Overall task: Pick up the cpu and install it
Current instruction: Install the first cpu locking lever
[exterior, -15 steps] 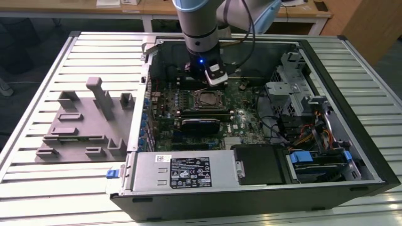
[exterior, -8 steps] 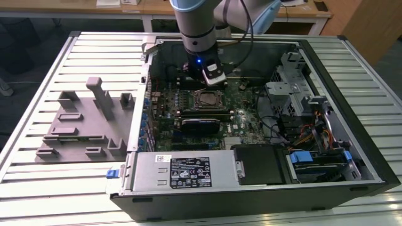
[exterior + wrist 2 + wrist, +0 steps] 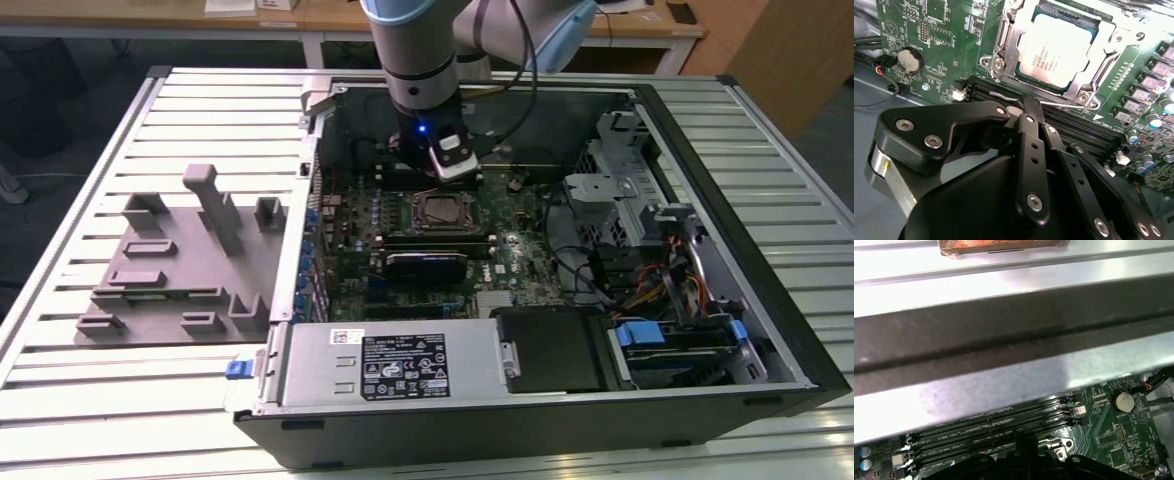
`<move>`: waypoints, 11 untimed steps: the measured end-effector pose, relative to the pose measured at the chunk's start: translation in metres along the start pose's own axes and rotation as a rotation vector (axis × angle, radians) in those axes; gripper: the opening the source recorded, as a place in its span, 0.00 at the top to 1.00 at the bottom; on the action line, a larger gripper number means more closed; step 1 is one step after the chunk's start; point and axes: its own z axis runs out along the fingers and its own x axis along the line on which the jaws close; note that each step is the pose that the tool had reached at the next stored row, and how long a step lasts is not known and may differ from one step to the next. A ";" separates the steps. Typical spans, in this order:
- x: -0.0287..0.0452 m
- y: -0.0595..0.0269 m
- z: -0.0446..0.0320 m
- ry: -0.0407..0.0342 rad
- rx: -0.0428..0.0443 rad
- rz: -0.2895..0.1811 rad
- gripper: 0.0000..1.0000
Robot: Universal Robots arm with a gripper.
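Observation:
The cpu (image 3: 1056, 50), a flat square chip with a silvery-grey top, lies inside the metal-framed socket (image 3: 1004, 47) on the green motherboard. In the exterior view the cpu (image 3: 438, 209) sits in the middle of the open computer case. My gripper (image 3: 1030, 102) hovers just beside the socket, over the black memory slots (image 3: 1079, 127). Its black fingers (image 3: 1026, 150) are pressed together with nothing between them. In the exterior view the gripper (image 3: 455, 176) hangs just behind the socket, apart from the chip.
A grey plastic tray (image 3: 174, 260) with upright posts stands on the slatted table at the exterior view's left. The case wall (image 3: 1004, 340) rises close to the gripper. A power supply (image 3: 387, 365) and drive bays (image 3: 667, 340) line the case front. A coin battery (image 3: 908, 59) sits nearby.

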 end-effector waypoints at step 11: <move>0.0012 0.0027 0.0029 -0.0061 0.0053 0.027 0.89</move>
